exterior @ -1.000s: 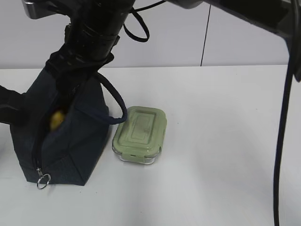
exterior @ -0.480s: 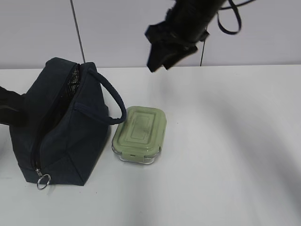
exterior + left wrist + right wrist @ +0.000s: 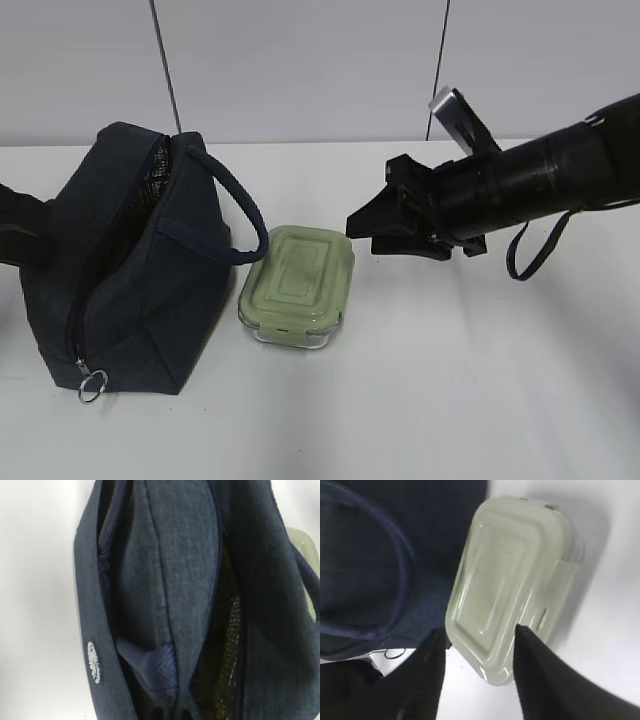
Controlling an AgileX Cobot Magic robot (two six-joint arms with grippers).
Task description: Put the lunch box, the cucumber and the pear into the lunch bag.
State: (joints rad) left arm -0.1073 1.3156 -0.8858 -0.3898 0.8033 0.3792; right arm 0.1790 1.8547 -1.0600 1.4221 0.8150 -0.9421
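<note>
The navy lunch bag (image 3: pixel 130 280) stands at the left with its zipper open; it fills the left wrist view (image 3: pixel 185 580), where the silvery mesh lining (image 3: pixel 230 645) shows. The lunch box (image 3: pixel 298 285), with its sage-green lid, sits on the table right of the bag and also shows in the right wrist view (image 3: pixel 512 580). My right gripper (image 3: pixel 362 232) is open and empty, just right of and above the box; its fingertips (image 3: pixel 477 630) frame the box's near end. My left gripper (image 3: pixel 20 235) pinches the bag's fabric at its left side. The pear and the cucumber are hidden.
The bag's loop handle (image 3: pixel 235 215) hangs toward the lunch box. The metal ring pull (image 3: pixel 92 384) lies at the bag's front bottom corner. The white table (image 3: pixel 450 400) stretches to the right and front. A grey wall stands behind.
My right arm has lifted out of the bag's opening, swung right and come down beside the lunch box. The yellow pear seen in the opening no longer shows.
</note>
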